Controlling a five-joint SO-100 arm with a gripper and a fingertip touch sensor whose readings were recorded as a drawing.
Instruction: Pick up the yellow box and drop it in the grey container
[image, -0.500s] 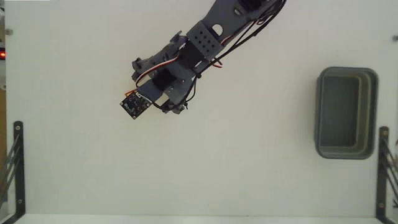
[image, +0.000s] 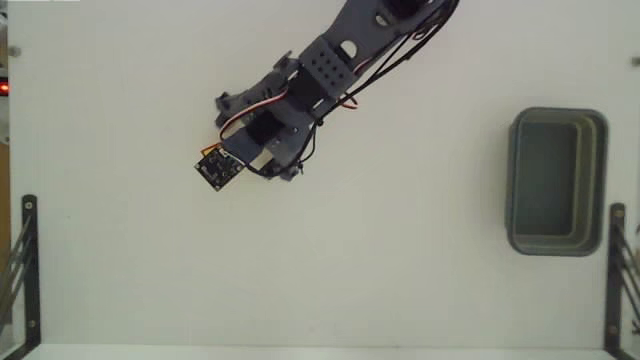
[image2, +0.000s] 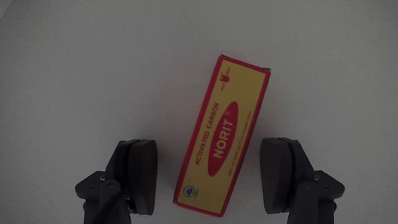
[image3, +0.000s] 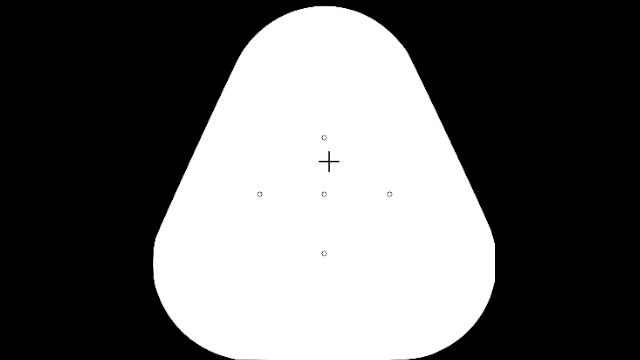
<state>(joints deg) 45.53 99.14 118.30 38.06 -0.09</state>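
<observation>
White counter (image: 400, 280) is taking up basically everything, with the grey container (image: 556, 182) sitting way off at the right edge in the fixed view, waiting for the drop. Gripper (image2: 208, 174) is hanging spread wide so both fingers are straddling the yellow box (image2: 224, 152), lying flat and slightly angled, not touching
</observation>
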